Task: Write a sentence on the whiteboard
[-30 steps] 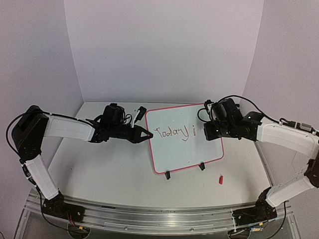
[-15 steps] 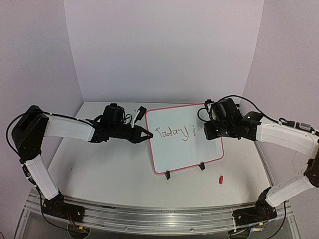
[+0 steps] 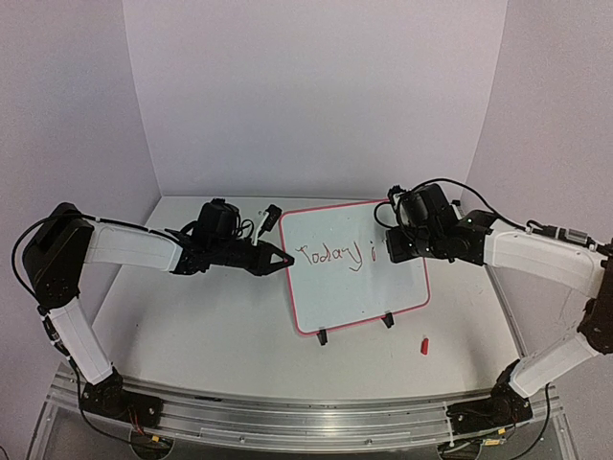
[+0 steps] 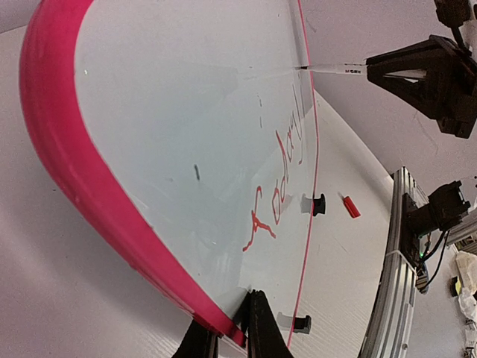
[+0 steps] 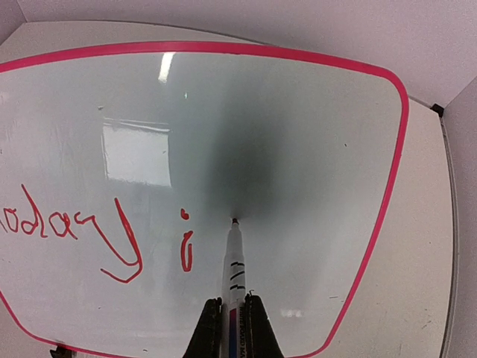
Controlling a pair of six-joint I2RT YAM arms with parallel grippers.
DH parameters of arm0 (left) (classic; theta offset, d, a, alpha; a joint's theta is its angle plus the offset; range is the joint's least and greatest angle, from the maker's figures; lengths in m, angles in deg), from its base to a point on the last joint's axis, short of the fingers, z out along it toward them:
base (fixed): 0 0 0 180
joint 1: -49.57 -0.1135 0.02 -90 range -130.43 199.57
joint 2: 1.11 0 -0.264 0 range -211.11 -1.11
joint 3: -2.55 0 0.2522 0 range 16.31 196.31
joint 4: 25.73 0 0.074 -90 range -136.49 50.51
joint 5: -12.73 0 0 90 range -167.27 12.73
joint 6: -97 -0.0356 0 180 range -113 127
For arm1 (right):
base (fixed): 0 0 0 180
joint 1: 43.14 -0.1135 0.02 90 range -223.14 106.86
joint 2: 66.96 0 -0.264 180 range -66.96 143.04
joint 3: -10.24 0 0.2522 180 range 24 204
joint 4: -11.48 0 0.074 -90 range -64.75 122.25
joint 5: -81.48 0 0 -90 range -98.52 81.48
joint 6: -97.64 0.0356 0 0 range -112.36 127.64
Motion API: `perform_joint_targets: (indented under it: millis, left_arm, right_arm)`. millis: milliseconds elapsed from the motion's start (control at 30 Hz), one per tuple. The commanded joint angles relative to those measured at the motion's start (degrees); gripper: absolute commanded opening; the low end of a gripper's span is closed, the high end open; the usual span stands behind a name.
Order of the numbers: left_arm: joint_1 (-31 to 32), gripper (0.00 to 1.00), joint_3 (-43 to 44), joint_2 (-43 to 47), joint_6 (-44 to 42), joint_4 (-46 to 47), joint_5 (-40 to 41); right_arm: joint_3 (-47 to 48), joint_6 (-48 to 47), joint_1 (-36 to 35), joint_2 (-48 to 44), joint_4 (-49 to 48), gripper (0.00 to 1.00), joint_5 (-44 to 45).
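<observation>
The whiteboard (image 3: 359, 287), white with a thin red-pink frame, stands tilted on the table. The sentence (image 3: 335, 255) reads "Today i" in red marker; it also shows in the right wrist view (image 5: 112, 231) and the left wrist view (image 4: 279, 186). My left gripper (image 3: 285, 259) is shut on the whiteboard's left edge (image 4: 89, 186), fingers on either side of the frame (image 4: 235, 328). My right gripper (image 3: 396, 244) is shut on a white marker (image 5: 235, 261). The marker's tip touches the board just right of the "i".
A red marker cap (image 3: 423, 345) lies on the table in front of the board's right corner. The stand's black feet (image 3: 322, 337) stick out under the board's front edge. A small black object (image 3: 271, 217) sits behind the board's right corner. Walls close in on three sides.
My right gripper has shifted slightly left with the marker. The writing still reads "Today i". The left arm and the board have not moved.
</observation>
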Motion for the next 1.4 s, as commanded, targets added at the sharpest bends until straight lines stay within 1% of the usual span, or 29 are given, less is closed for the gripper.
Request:
perform_joint_targets:
  millis: [0, 233, 367, 667, 867, 1133, 1367]
  left_arm:
    - [-1.43, 0.00, -1.38, -3.53, -9.94, -9.79, 17.22]
    - [-1.43, 0.00, -1.67, -3.33, -10.03, -9.69, 17.31]
    - [-1.44, 0.00, -1.70, -3.26, -10.03, -9.74, 17.35]
    - [-1.45, 0.00, -1.68, -3.24, -10.12, -9.99, 17.68]
    - [-1.47, 0.00, -1.69, -3.24, -10.12, -10.08, 17.84]
    - [-1.43, 0.00, -1.81, -3.24, -10.01, -9.95, 17.76]
    - [-1.43, 0.00, -1.73, -3.24, -10.04, -10.04, 17.75]
  right_arm:
    - [2.31, -0.03, 0.19, 1.24, -1.85, 0.00, -0.73]
    - [1.54, 1.02, 0.19, 1.09, -1.60, 0.00, -4.62]
    - [0.16, 1.85, 0.19, 0.37, -0.49, 0.00, -5.46]
    - [-1.46, 1.75, 0.14, -1.33, 2.04, 0.00, -2.81]
    - [-1.63, 1.75, 0.19, -1.28, 3.04, 0.00, -2.98]
    - [-1.86, 1.24, 0.19, -1.98, 3.35, 0.00, 1.10]
    - [-2.91, 1.82, 0.17, -2.35, 3.60, 0.00, -0.59]
